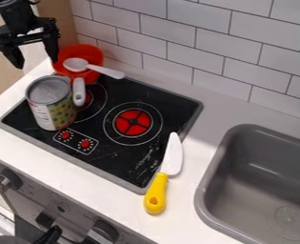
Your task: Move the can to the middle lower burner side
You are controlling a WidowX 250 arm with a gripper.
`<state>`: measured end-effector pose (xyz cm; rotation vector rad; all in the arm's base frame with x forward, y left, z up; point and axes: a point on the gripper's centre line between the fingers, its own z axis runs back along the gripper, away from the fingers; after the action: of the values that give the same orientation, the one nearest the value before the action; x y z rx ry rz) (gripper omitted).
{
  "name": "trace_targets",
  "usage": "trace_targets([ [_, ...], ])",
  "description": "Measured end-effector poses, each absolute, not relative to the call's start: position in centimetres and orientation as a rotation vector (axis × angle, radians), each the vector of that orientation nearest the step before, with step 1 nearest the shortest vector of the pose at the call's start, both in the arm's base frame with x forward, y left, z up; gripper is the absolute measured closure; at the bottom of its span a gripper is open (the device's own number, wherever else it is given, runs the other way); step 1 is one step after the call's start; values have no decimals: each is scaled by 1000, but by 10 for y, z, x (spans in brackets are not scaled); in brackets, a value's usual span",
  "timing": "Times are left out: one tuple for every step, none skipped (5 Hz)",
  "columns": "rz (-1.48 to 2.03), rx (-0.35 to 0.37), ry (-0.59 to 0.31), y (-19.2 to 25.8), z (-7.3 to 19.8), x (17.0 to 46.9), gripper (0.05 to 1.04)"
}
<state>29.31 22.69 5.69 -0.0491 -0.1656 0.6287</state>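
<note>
Can [49,102] noted upright on the left part of the cooktop [117,164], long axis near vertical, just in front of the red pot [81,53]. Tool [36,61] seen at upper left, above and behind the can; its two fingers pointed down, spread wide, nothing held between them. Key relation: can lies below the tool and slightly to its right in the view, so a lowering with a small shift toward the front edge is judged to be needed before a grip. Pale handle [79,91] noted close by the can's upper right side; contact cannot be told, and it could be snagged by a finger. Once gripped, the can would have to be carried rightward, toward the middle front of the cooktop.
</note>
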Motion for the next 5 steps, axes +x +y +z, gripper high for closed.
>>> trace_targets([
  [640, -34, -165, 228, 53, 291, 84],
  [619, -29, -150, 225, 47, 286, 84],
  [595, -42, -145, 221, 36, 279, 84],
  [568, -35, -120, 219, 32, 273, 84],
  [583, -39, -109, 215, 25, 267, 84],
])
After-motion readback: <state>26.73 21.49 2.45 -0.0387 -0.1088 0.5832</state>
